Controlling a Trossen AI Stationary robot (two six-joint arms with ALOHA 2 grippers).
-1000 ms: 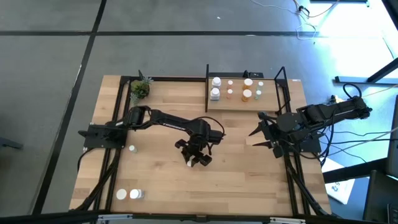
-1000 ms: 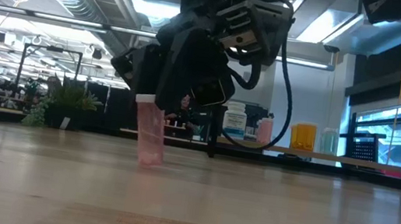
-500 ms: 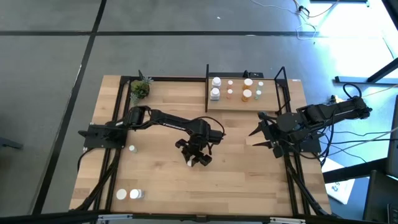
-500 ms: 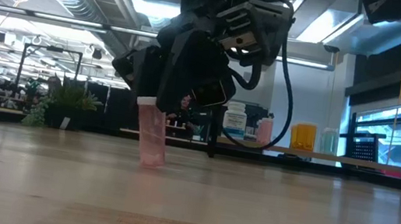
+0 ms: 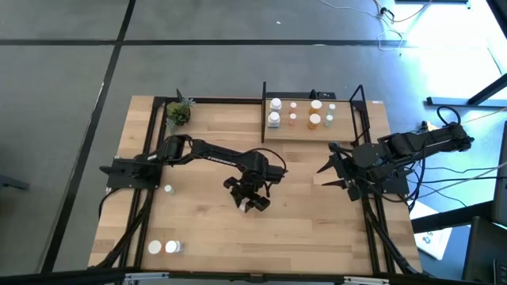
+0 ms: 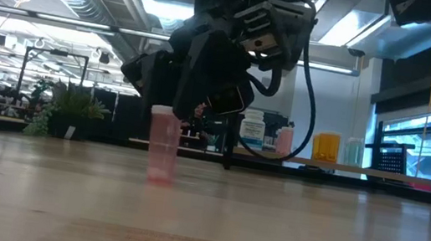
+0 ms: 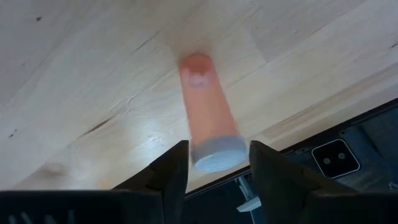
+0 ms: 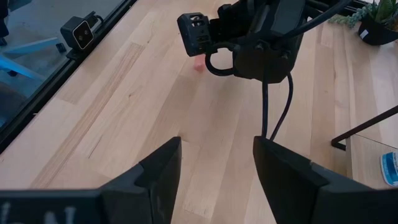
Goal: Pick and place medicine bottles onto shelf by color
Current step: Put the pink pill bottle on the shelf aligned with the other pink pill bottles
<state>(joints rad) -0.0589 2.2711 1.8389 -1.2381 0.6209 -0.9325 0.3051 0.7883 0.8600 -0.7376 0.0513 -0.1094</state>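
A pink bottle (image 6: 162,149) with a white cap stands upright on its base on the tabletop near the table's middle. It also shows in the high view (image 5: 243,207) and the left wrist view (image 7: 206,118). My left gripper (image 5: 249,199) hangs over it, pointing down. Its two fingers stand on either side of the cap (image 7: 217,155) with a narrow gap on each side, so it is open. My right gripper (image 5: 333,169) is open and empty at the table's right edge. The shelf (image 5: 341,131) at the far side holds white (image 5: 274,119) and orange (image 5: 314,121) bottles.
Loose white bottles stand at the left (image 5: 169,189) and the near left corner (image 5: 154,247), (image 5: 173,247). A small potted plant (image 5: 179,113) is at the far left. Black frame rails (image 5: 372,222) run along the table's edges. Bare tabletop lies between the pink bottle and the shelf.
The pink bottle leaned under my left gripper a second ago, with its cap tipped toward the gripper. It now stands upright on the table. My left gripper has stayed in nearly the same place above it.
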